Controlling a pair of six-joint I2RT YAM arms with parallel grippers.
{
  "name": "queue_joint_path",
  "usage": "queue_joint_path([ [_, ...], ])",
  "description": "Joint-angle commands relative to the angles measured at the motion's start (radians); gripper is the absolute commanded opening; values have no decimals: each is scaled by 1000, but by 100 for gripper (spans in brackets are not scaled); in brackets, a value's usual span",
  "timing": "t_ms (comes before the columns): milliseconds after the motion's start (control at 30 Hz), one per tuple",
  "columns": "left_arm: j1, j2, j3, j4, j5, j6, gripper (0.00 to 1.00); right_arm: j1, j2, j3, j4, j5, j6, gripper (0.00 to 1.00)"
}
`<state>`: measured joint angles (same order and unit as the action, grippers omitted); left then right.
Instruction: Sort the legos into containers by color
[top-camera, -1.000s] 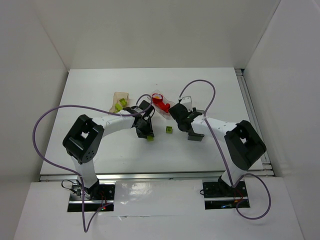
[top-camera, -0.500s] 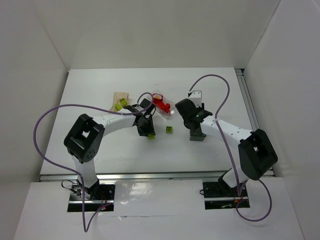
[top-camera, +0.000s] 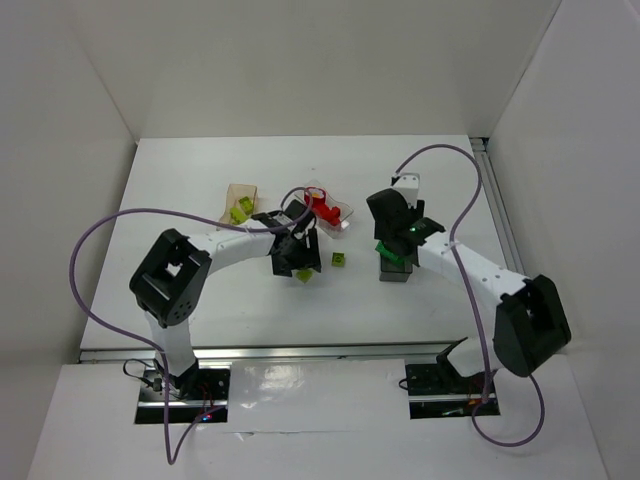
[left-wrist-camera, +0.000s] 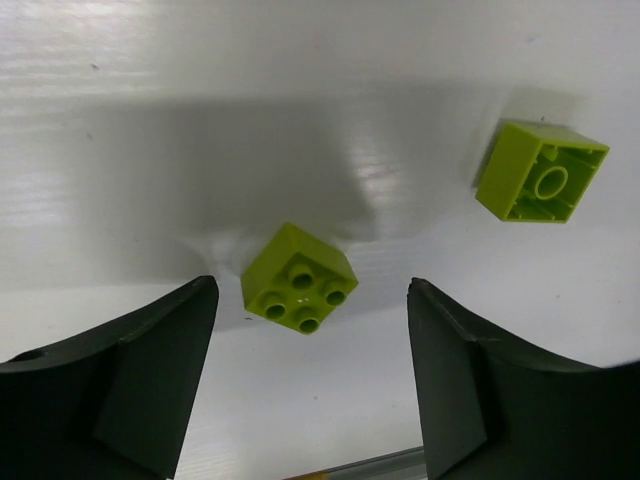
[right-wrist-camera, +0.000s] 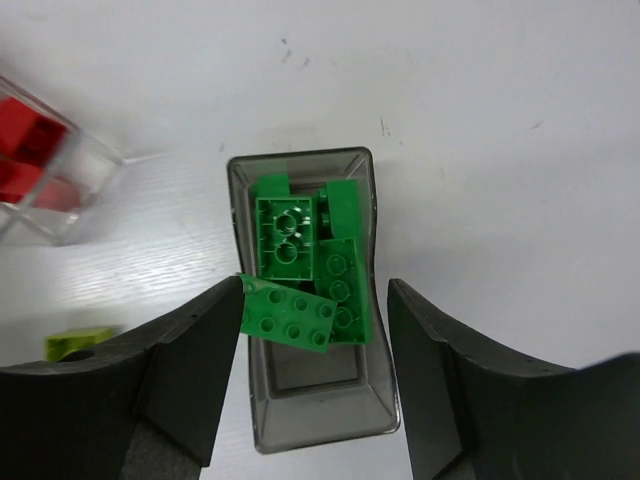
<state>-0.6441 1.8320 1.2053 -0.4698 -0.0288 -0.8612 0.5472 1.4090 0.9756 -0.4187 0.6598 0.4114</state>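
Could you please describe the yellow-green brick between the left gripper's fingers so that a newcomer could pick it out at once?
On the white table, find the left gripper, open and pointing down. The small yellow-green plastic brick lies on the table between its fingers. It shows four studs, whereas the neighbouring yellow-green brick shows its hollow underside.

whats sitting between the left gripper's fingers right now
A yellow-green brick, studs up, lies on the white table between the fingers of the open left gripper, touching neither. The left wrist view shows it.
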Motion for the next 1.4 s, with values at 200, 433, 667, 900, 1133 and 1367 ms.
queue_joint_path([
  [200, -68, 110, 158, -167, -187, -64, 77, 8, -146, 38, 0, -49, 17, 68],
  [433, -77, 135, 158, -187, -236, -82, 56, 8, -156, 38, 0, -58, 17, 68],
  [667, -77, 56, 171, -230, -292, -73, 36, 8, -165, 38, -9, -58, 17, 68],
  [900, 0, -60, 231, -277, -342, -19, 28, 8, -174, 38, -9, -49, 17, 68],
  [1133, 213, -112, 266, -288, -353, 53, 28, 8, -194, 38, -19, -49, 17, 68],
  [1367, 379, -59, 313, -276, -324, 71, 31, 8, -194, 48, -49, -40, 7, 68],
])
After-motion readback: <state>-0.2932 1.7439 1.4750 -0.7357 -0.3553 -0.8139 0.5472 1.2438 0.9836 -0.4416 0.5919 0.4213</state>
